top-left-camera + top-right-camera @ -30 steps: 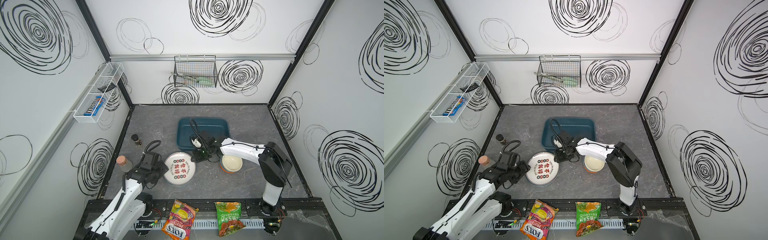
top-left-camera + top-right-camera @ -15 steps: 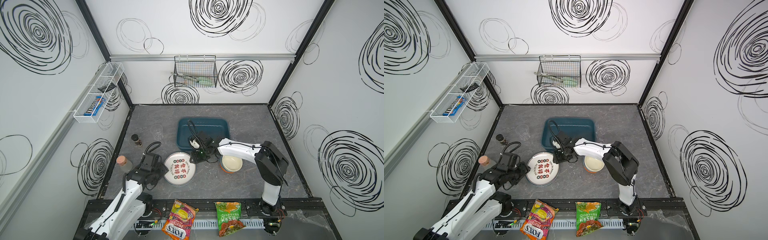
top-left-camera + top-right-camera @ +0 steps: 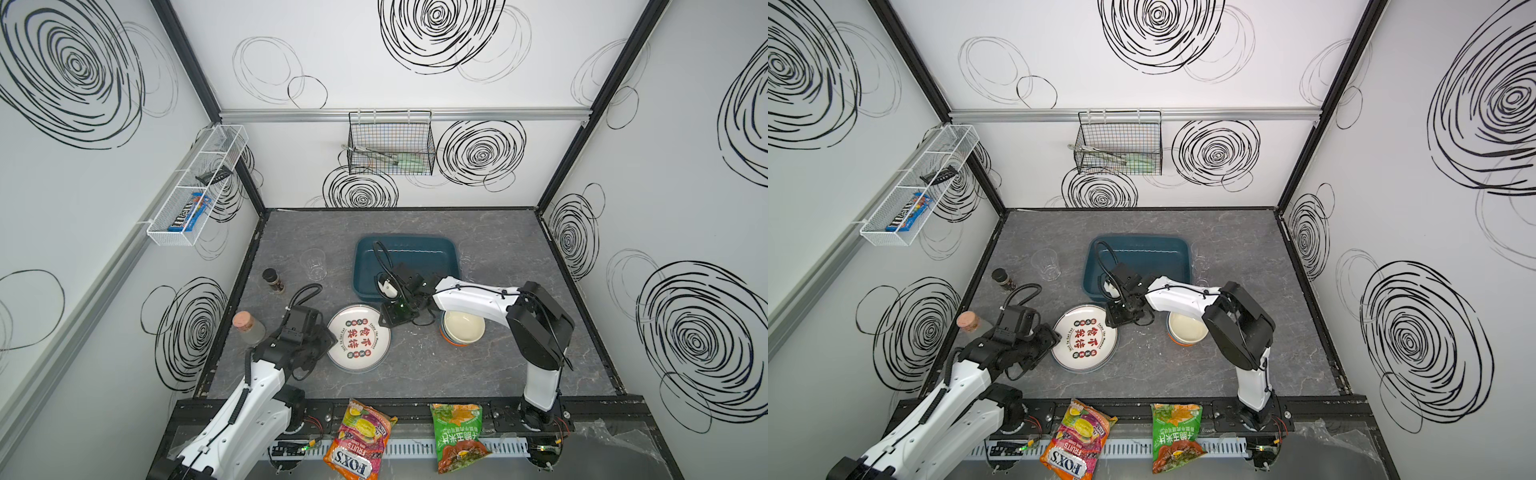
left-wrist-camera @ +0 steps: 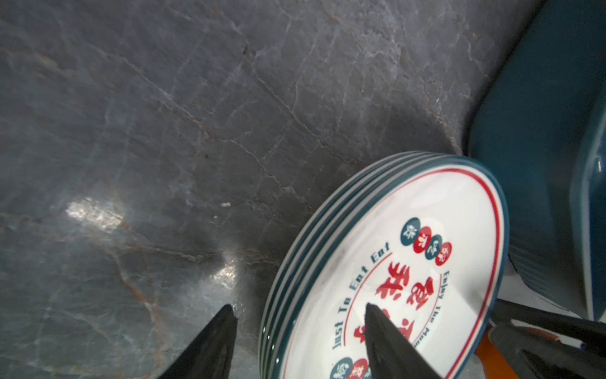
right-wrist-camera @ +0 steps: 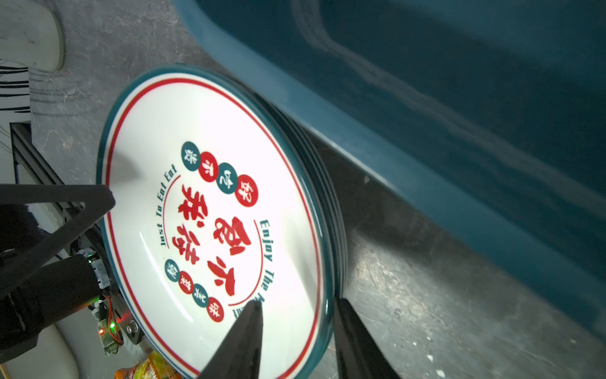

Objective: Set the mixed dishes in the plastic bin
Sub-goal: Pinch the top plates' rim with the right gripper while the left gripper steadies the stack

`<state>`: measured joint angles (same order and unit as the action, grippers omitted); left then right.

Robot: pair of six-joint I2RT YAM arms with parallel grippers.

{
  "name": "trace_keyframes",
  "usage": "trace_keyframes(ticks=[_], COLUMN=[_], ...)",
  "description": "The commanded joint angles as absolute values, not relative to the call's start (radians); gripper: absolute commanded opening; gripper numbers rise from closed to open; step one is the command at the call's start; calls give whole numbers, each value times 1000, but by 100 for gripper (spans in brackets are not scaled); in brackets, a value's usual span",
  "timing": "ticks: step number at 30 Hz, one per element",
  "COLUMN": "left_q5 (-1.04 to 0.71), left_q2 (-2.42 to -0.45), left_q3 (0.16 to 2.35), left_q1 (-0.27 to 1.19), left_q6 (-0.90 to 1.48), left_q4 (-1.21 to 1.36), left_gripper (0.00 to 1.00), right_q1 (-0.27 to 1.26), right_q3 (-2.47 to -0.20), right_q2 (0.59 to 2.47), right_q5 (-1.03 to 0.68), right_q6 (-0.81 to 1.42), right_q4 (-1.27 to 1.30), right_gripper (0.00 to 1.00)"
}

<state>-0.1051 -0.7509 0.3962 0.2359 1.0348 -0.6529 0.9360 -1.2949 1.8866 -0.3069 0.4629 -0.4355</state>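
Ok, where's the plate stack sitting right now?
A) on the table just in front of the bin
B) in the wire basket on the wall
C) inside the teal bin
A: the plate stack rests on the table, just outside the near wall of the bin.

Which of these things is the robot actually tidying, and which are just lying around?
Job: plate stack, bowl stack, clear cup, teal bin.
Lying about: spice jar, cork-topped jar, orange snack bag, green snack bag, wire basket, mesh basket.

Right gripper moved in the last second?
Yes, slightly: in a top view the right gripper has shifted left along the bin, toward the plate stack whose rim it straddles.
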Motion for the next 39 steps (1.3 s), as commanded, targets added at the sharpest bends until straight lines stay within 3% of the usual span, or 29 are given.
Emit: trace_keyframes(ticks=[1, 16, 39], left_q5=[-98, -100, -90], left_q2=[-743, -745, -698], left_q3=[385, 388, 391], left_q1=[242, 242, 242], left_q6=[1049, 1049, 1064], left_q4=[-634, -637, -678], left_gripper=[66, 59, 48], right_q1=[944, 947, 952], right_q3=[-1328, -1347, -1335], right_q2=[1899, 1919, 1944], right_q5=[-321, -332, -380], right_q6=[457, 445, 442], right_q4=[-454, -465, -440], right_gripper=[38, 28, 22])
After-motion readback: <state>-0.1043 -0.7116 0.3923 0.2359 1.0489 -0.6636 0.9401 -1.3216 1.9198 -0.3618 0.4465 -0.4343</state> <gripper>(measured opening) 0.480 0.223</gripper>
